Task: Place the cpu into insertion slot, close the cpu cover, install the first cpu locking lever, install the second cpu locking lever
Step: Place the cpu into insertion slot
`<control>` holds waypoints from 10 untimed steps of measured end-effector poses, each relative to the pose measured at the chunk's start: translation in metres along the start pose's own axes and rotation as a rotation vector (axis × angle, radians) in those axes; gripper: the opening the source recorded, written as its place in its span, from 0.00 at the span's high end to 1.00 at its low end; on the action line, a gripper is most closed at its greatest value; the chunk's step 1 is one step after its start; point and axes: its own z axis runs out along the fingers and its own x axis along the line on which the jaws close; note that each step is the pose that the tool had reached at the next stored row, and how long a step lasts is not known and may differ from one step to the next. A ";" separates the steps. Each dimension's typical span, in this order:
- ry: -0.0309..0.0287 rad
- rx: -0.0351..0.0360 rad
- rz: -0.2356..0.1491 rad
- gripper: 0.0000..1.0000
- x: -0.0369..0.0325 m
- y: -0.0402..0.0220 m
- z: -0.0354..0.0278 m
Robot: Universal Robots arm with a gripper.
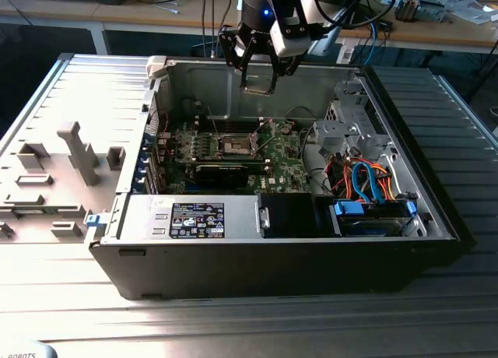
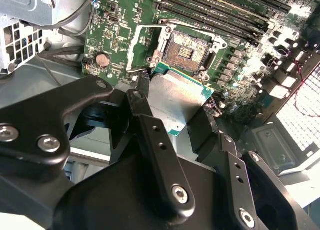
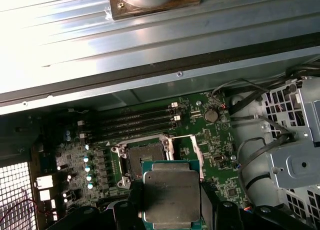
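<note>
— Ribbed grey surface (image 1: 233, 319), open black computer case (image 1: 272, 257). And the arm?
— It hangs straight down, gripper (image 1: 258, 76) clamped on the cpu (image 2: 177, 97), a flat matte-silver square high above the bare insertion slot (image 2: 186, 51).

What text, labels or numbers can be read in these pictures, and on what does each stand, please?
None can be read.
Black-and-white sticker on the silver box: print too small.
Motherboard markings: too small.
Top of the cpu: no legible marking.
</note>
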 end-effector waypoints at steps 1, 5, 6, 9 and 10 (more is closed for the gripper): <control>-0.0001 0.0000 0.001 0.45 0.0000 0.0000 0.0000; -0.0005 -0.0001 0.005 0.45 0.0000 0.0000 0.0001; -0.0005 -0.0001 0.005 0.45 0.0000 0.0000 0.0001; -0.0006 -0.0001 0.007 0.45 0.0000 0.0000 0.0001; -0.0007 -0.0002 0.007 0.45 0.0000 0.0000 0.0001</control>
